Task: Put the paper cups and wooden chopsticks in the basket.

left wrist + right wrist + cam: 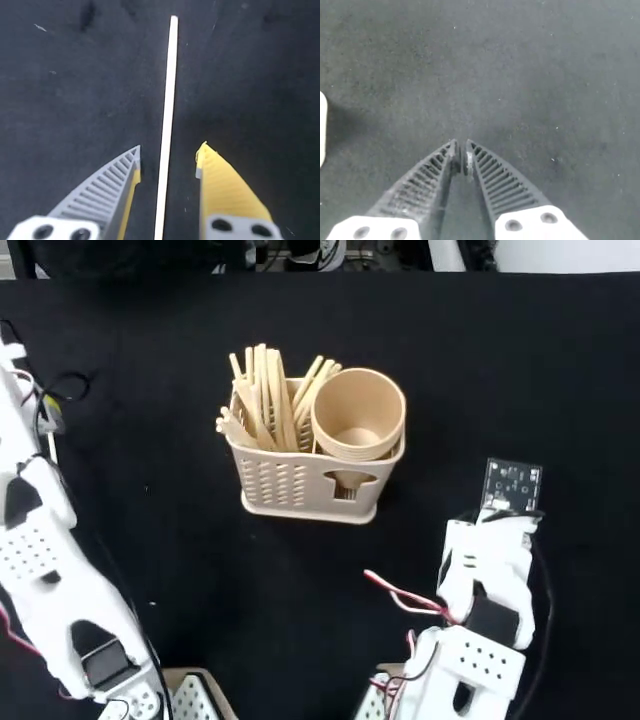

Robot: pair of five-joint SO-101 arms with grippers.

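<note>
1. Black cloth covers the table (520, 360), which has bare stretches all round the work area.
2. Left gripper (170, 149): jaws part open and holding nothing. They straddle a single pale wooden chopstick (170, 75) that lies flat on the cloth and runs lengthwise down the gap between the fingers. There is clear cloth on each side of the stick, so neither finger touches it. I cannot tell how high the fingertips are above the cloth.
3. Right gripper (461, 146): jaws closed tip to tip with nothing between them, over bare cloth. In the high view this arm sits at the near right of the table, well apart from the basket.
4. Basket (300, 485): upright at the table's centre, between the two arms.
   - The paper cups (358, 425) are nested in a stack and stand in the basket's right-hand end, mouth up.
   - A bundle of chopsticks (265, 390) stands in the left-hand end, leaning and fanned out, tips above the rim.
5. Progress, as a judgement: the task is nearly complete. All the cups I can see are in the basket, and so are most of the sticks.
6. What is left: the one loose chopstick under the left gripper has to be picked up, carried to the basket and dropped in with the bundle. No other loose cup or stick is evident on the cloth.
</note>
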